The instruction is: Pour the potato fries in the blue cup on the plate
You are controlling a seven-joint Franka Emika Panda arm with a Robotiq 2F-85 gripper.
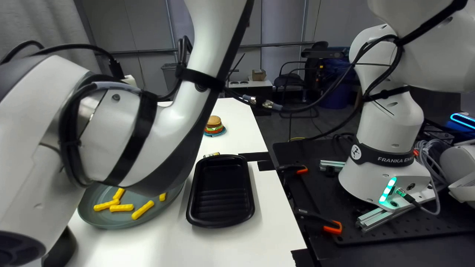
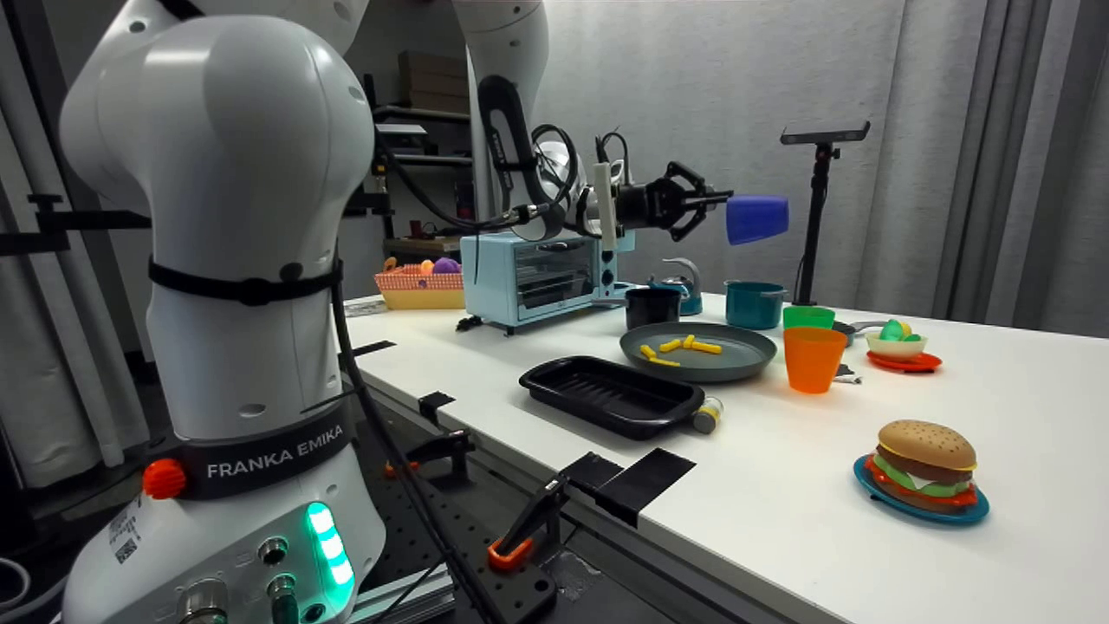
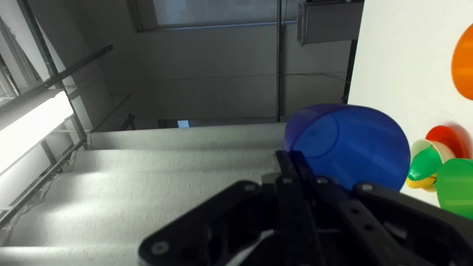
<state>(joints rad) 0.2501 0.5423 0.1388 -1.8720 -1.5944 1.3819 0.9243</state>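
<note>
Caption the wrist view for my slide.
The gripper pinches the empty-looking blue cup by its rim, with an orange cup and a green cup at the picture's right.

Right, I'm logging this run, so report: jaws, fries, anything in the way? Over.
Jaws shut on blue cup, held sideways clear of table. Fries on plate, none seen in cup. Orange cup beside plate; might obstruct lowering there.

We find bare surface (image 2: 823, 433) to pass over between the hamburger (image 2: 925, 459) and the orange cup (image 2: 814, 360). Low beside the plate (image 2: 743, 353), that cup, the black tray (image 2: 606, 392) and the black pot (image 2: 652, 309) crowd us; higher, the tall stand behind the blue cup (image 2: 759, 218) is what rises.
</note>
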